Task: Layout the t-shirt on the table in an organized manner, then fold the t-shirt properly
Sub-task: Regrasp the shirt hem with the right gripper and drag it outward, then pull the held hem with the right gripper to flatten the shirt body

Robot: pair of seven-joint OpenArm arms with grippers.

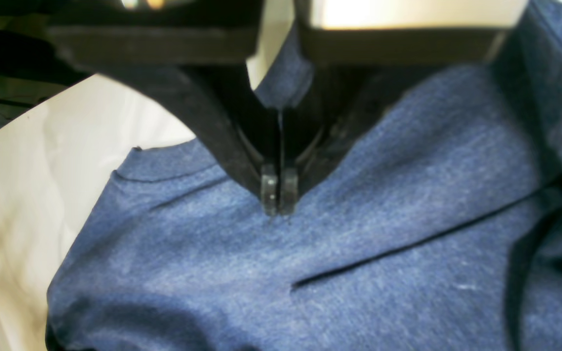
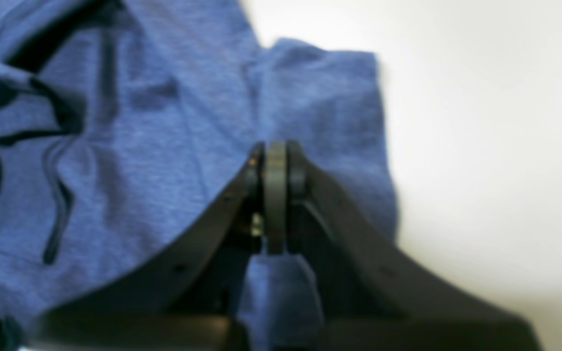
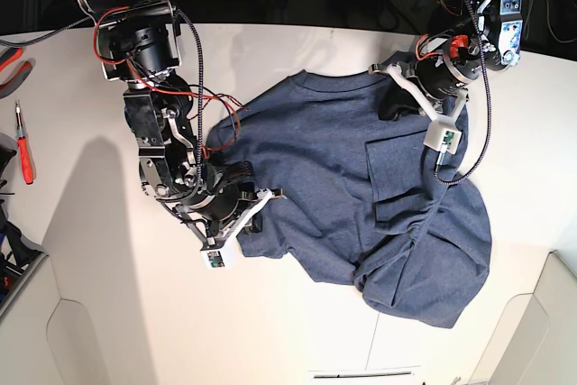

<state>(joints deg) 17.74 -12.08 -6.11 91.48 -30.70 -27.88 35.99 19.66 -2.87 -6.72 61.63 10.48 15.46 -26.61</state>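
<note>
Your t-shirt [image 3: 343,187] lies spread but rumpled across the middle of the white table [image 3: 90,250], its plain heathered blue side up, with the collar end toward the far edge and a bunched, folded-over mass of cloth sagging toward the near right corner. In the base view a flap is doubled over on the right half, leaving a straight vertical edge and several deep creases running down toward the hem. Your left gripper [image 1: 279,195] is clenched on the shirt: from the left wrist camera you can see the two black fingertips pressed together with a tongue of blue fabric standing up between the fingers behind them, and a long dark fold line crossing the cloth just below. That arm sits at the far right of the garment in the base view, near the shoulder. Your right gripper [image 2: 275,161] is likewise pinched closed on the shirt, with a strip of blue cloth showing between the fingers closer to the camera; the picture is soft, but the tips meet with no gap. It holds the garment at its left edge in the base view, where a sleeve [image 2: 330,97] lies flat on the table just beyond the fingertips. A red-handled tool [image 3: 24,146] rests on the table's far left, well apart from the shirt.
</note>
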